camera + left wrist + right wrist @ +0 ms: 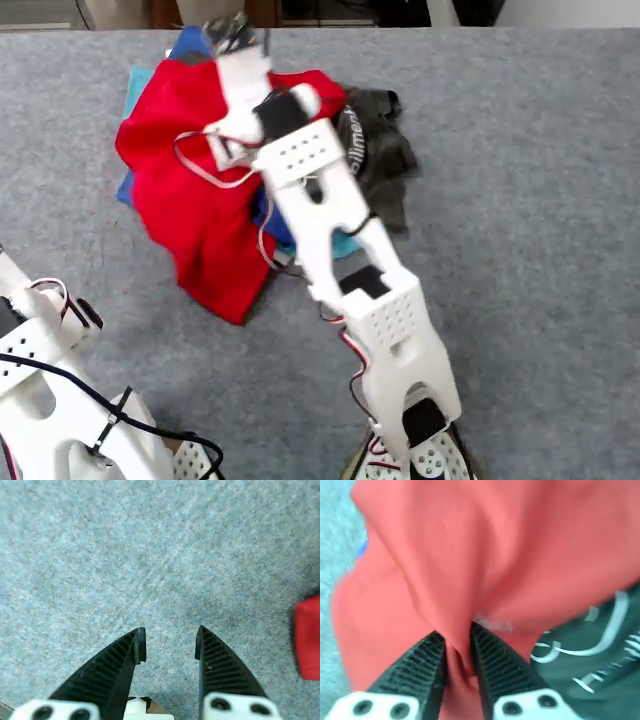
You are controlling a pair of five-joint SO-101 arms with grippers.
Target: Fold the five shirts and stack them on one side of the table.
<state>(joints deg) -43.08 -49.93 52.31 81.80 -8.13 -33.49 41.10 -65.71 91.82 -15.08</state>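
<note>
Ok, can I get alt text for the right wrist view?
The right gripper pinches a raised fold of the red shirt, shut on the cloth. A dark green shirt with white print lies against the red one, and grey table shows beyond.

Crumpled red shirt (190,195), dark shirt (385,150) touching

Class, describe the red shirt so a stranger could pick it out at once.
On the grey table, find the heap of shirts at the far side. The red shirt lies on top, spilling nearward; unlike the dark green shirt beside it, a fold is pinched in the right gripper.
</note>
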